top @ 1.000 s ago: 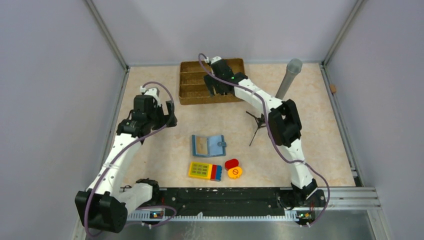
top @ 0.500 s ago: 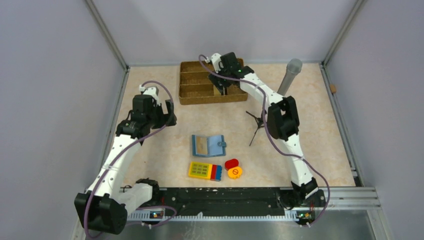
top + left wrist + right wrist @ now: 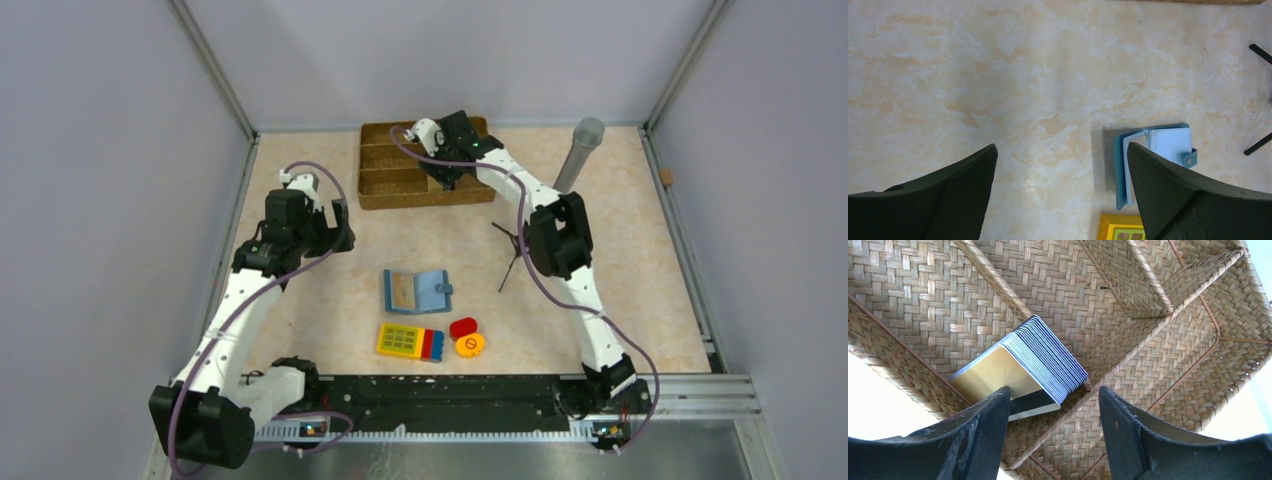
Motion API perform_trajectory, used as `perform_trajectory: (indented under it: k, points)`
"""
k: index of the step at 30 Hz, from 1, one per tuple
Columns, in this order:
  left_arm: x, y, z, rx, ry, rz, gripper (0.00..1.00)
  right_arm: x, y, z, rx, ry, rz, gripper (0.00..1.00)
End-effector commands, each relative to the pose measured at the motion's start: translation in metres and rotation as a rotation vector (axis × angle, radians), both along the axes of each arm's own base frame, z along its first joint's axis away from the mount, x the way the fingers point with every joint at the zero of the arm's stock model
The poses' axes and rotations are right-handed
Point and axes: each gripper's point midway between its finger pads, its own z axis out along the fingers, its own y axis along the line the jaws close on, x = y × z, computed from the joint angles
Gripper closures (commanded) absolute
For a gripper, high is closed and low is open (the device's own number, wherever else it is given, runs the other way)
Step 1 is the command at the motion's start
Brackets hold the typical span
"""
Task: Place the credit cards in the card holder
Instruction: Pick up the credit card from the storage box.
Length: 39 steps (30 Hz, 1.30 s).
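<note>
**Top view:** left end effector point(image 3: 338, 226) hangs over the tabletop point(image 3: 300, 300) left of centre, jaws wide apart, empty. Right end effector point(image 3: 447, 178) is down inside the wicker tray point(image 3: 390, 165) at the far edge; its jaw gap can't be judged from here. Card holder point(image 3: 415, 290) lies open mid-tabletop, well apart from the tray: teal cover, lighter blue inside, snap tab on its right edge, tan card point(image 3: 402, 291) in the left half. Just in front of it sits a yellow keypad block point(image 3: 408, 342) with a red and blue end; key markings too small to read. Beside the block are a red cap point(image 3: 463, 326) and an orange disc point(image 3: 470, 345); the disc's red mark isn't legible.

**Left wrist:** left end effector point(image 3: 1060, 146) fully spread, holding nothing. Card holder point(image 3: 1158, 150) on the tabletop, partly hidden by one finger.

**Right wrist:** cards point(image 3: 1020, 367) are a thick stack leaning on a tray divider. Top face is gold-tan with a dark stripe along its lower edge, stacked edges white and blue, no print readable. Right end effector point(image 3: 1054, 390) straddles the stack's near corner, jaws partly open. One finger point(image 3: 990, 420) overlaps the top card's edge; the other stands clear. Not clamped.
</note>
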Motion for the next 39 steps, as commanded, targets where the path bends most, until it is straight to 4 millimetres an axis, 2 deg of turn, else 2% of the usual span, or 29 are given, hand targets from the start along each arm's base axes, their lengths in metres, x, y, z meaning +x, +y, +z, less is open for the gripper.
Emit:
perform_trajectory:
  k: [1,10,14,17,23,25,33,39]
  points:
    - [0.005,-0.002,0.005,-0.008,-0.037,-0.011,0.01,0.018,0.007,0.021,0.005,-0.098,0.004,0.39]
    - [0.005,-0.004,0.003,-0.015,-0.03,-0.018,0.01,0.022,0.014,0.047,0.062,-0.139,0.005,0.55]
    - [0.005,-0.004,0.003,-0.017,-0.031,-0.021,0.01,0.021,0.014,0.052,0.065,-0.144,0.003,0.65]
    - [0.005,-0.005,0.003,-0.02,-0.031,-0.024,0.01,0.021,0.014,0.052,0.066,-0.143,0.007,0.79]
    - [0.005,-0.005,0.003,-0.019,-0.03,-0.024,0.01,0.017,0.015,0.054,0.08,-0.128,0.007,0.92]
    - [0.005,-0.005,0.003,-0.021,-0.032,-0.025,0.01,0.015,0.018,0.058,0.098,-0.125,0.017,1.0]
    - [0.004,-0.005,0.003,-0.019,-0.034,-0.025,0.01,0.002,0.033,0.074,0.19,-0.087,0.073,1.0]
    - [0.004,-0.006,0.005,-0.024,-0.038,-0.033,0.01,-0.005,0.035,0.1,0.266,-0.093,0.092,1.0]
